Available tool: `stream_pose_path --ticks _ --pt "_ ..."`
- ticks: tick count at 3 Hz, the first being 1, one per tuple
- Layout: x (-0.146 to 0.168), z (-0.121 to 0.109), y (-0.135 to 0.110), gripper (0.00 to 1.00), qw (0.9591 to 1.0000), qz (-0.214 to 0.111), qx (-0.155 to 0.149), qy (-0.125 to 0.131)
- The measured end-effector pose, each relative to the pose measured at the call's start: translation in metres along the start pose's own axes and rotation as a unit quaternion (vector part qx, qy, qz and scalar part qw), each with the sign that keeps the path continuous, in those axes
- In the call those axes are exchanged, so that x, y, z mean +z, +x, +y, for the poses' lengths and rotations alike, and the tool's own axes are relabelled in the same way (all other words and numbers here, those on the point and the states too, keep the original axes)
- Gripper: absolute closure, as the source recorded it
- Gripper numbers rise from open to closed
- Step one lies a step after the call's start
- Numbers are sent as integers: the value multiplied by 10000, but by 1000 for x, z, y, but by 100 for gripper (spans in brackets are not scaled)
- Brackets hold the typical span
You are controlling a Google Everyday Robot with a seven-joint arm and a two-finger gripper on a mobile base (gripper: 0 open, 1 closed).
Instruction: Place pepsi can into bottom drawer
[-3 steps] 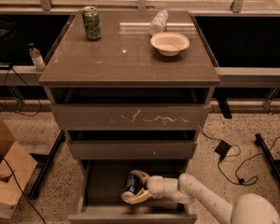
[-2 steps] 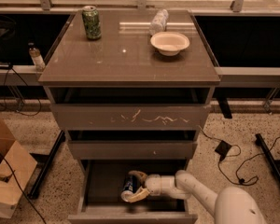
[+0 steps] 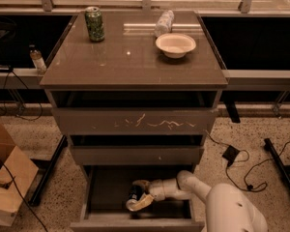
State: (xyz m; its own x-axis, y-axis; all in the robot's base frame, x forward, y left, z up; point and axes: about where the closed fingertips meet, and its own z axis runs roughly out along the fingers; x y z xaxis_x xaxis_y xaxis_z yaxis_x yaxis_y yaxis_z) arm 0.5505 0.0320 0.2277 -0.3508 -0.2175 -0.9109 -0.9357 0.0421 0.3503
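The bottom drawer (image 3: 106, 187) of the grey-brown cabinet is pulled open and shows its dark flat interior. My gripper (image 3: 137, 194) reaches into it from the right, low over the drawer floor. Its pale fingers (image 3: 140, 205) close around the pepsi can (image 3: 134, 193), a small dark blue can that stands about upright between them, near the middle of the drawer. I cannot tell whether the can rests on the drawer floor. My white arm (image 3: 232, 209) fills the lower right of the view.
On the cabinet top stand a green can (image 3: 94, 24), a white-wrapped cylinder (image 3: 164, 22) and a white bowl (image 3: 175, 45). The scratched top drawer (image 3: 135, 121) and middle drawer (image 3: 135, 154) sit above. A cardboard box (image 3: 7, 182) stands left; cables (image 3: 237, 161) lie right.
My gripper stays in the bottom drawer with the can between its fingers, shifted slightly left. My forearm has swung further into the lower right of the view.
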Motion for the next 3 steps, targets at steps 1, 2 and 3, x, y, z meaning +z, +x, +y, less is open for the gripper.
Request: stream_pose_path --ticks 1,2,3 --pt "0 5 13 84 9987 384 196 263" --pt "7 11 24 60 9936 1028 290 359" --pt "23 29 42 37 9865 1564 432 244"
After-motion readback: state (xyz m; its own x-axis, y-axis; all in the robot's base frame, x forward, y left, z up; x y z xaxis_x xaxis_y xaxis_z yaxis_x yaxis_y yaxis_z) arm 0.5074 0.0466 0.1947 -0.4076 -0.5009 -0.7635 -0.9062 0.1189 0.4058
